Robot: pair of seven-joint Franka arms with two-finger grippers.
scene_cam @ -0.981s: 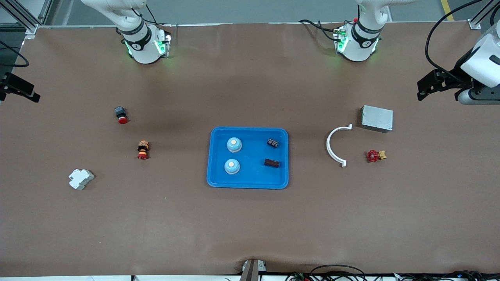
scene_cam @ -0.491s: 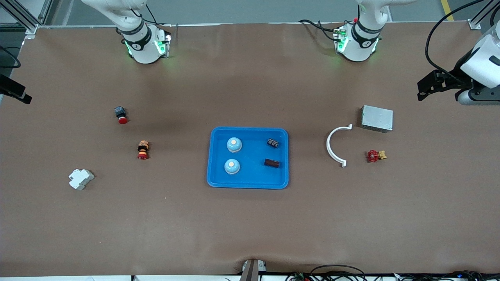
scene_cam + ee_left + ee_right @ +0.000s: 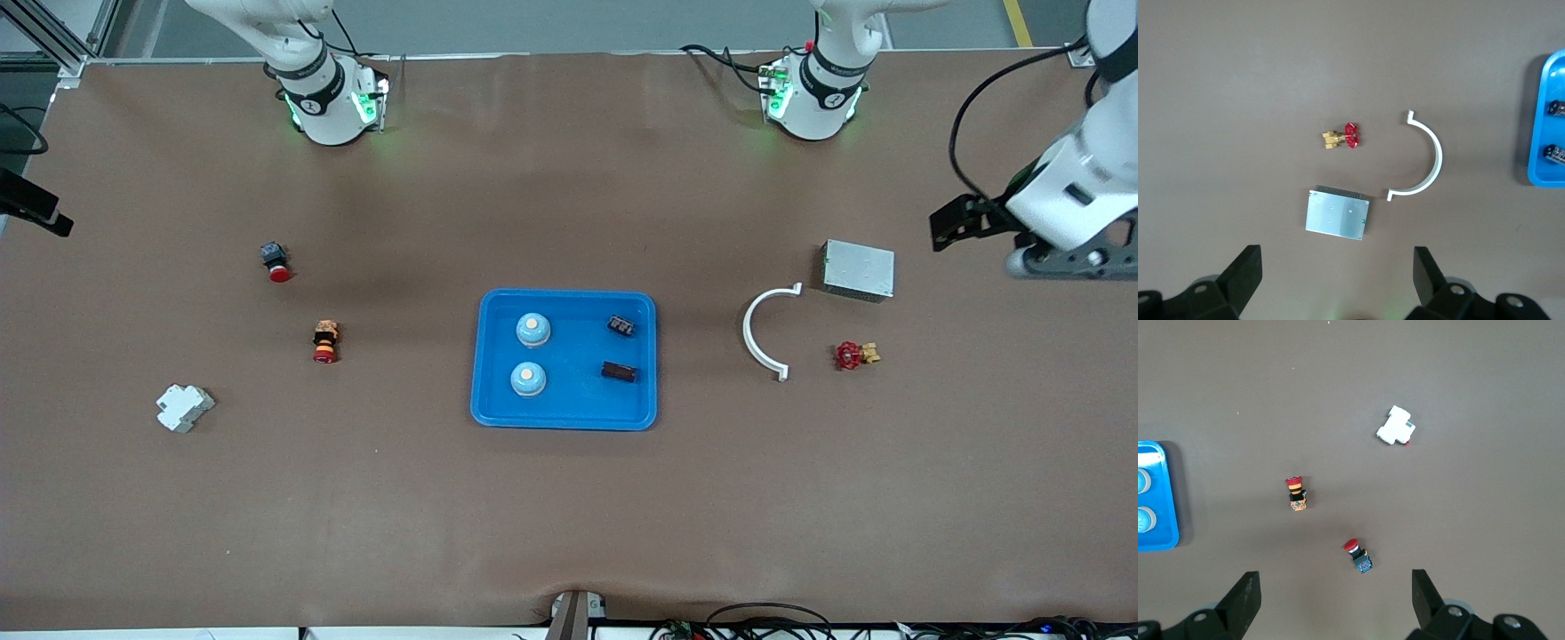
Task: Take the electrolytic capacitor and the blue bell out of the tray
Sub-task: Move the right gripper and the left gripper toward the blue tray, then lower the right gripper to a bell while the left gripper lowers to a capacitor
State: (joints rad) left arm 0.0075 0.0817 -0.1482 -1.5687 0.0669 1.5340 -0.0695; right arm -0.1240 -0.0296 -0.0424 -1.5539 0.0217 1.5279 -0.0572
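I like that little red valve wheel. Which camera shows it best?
The left wrist view: the red valve sits mid-picture, its brass fitting plain. The front view shows it small, beside the white curved piece. The right wrist view misses it.

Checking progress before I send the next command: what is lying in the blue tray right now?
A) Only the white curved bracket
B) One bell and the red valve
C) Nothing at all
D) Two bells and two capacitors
D: the blue tray holds two bells on the side toward the right arm's end of the table, and two dark capacitors on the side toward the left arm's end.
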